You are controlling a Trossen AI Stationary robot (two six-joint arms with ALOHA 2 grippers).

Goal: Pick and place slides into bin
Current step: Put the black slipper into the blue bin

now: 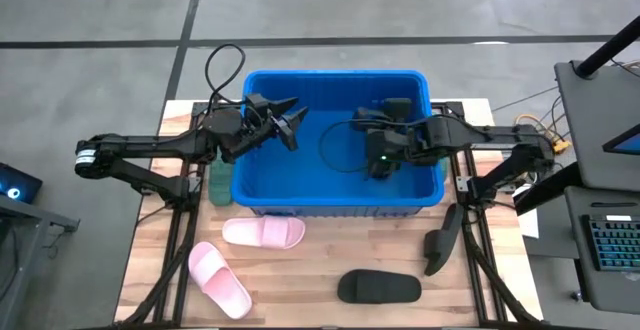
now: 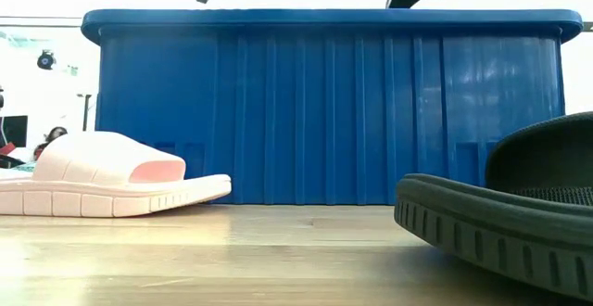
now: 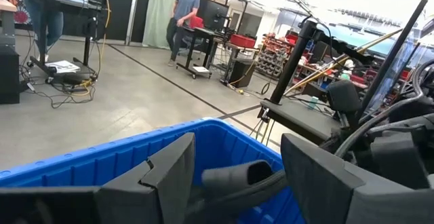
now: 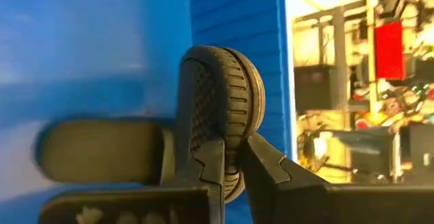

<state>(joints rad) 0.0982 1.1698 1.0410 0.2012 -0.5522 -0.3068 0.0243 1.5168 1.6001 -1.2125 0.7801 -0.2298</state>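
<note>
holding my right claw pinched on a black slide over the blue bin, frame centre; left claw spread.

You've got glossy ribbed plastic bin, matt foam pink slide, ridged matt black slide, pale wood-plank table.

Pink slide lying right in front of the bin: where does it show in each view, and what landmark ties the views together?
High view: pink slide just below the blue bin, left of centre.
Low view: far left, in front of the bin wall.
Left wrist view: not in it.
Right wrist view: not in it.
Shared landmark: the blue bin, in all four views.
</note>
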